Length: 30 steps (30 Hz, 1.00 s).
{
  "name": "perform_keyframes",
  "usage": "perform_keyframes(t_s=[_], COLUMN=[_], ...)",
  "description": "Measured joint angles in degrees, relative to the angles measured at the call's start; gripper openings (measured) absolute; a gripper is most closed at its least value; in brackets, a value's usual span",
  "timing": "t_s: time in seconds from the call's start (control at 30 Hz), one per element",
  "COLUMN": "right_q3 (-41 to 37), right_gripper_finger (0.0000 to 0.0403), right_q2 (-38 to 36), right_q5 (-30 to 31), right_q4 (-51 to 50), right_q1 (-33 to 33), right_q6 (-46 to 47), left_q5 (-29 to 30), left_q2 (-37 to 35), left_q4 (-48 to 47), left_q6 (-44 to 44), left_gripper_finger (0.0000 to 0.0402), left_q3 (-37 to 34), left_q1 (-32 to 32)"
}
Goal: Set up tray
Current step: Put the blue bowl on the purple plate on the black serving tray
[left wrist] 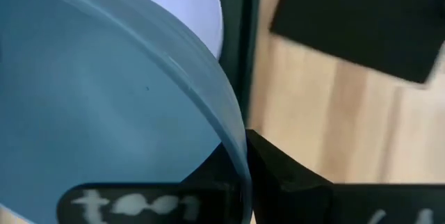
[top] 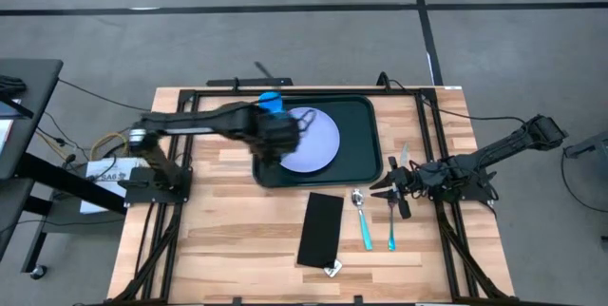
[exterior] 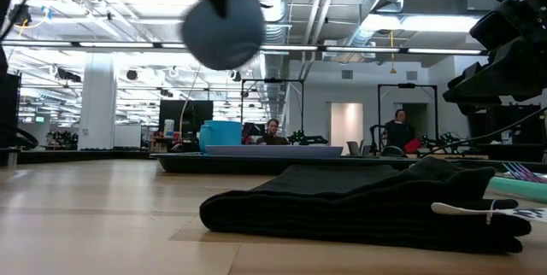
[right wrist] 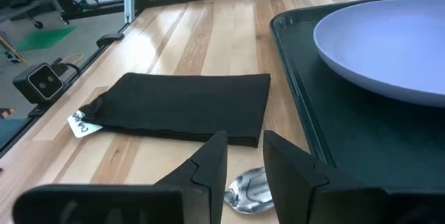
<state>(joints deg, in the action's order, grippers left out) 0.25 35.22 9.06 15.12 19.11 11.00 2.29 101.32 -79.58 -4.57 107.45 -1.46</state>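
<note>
Working across from my left side, I have the left tool over the near-left part of the tray, clamped on the rim of a blue-grey bowl; the left wrist view shows a dark finger pinching the bowl's wall, with the lavender plate just behind it. The tray itself sits at the far middle of the desk, and the plate lies inside it.

My judgement is that the step in hand is placing the bowl on the plate. To do it well I would lower it onto the middle of the plate, not onto the plate's edge, keep it upright, and release only once the base is flat, since a rim pinch can tip the bowl.

Farther right, the black folded napkin lies on the desk near the tray's front edge, then a spoon and a fork with teal handles. The right tool hovers low just beside those utensils, fingers slightly parted and holding nothing I can see.
</note>
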Motion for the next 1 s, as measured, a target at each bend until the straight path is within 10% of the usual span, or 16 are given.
perform_keyframes(t_s=[0.4,1.0], right_q3=[0.0,0.0], right_gripper_finger=[0.0087,0.0087], right_q2=[0.0,0.0], right_q5=[0.0,0.0], right_q4=[-0.1,0.0], right_q1=[0.0,0.0], right_q6=[0.0,0.0], left_q5=[10.1,10.3], left_q2=[23.1,26.4], left_q4=[-2.1,-5.4], left_q6=[21.4,21.5], left_gripper_finger=[0.0000,0.0000], left_q3=[22.3,21.0], left_q1=[-2.2,-4.4])
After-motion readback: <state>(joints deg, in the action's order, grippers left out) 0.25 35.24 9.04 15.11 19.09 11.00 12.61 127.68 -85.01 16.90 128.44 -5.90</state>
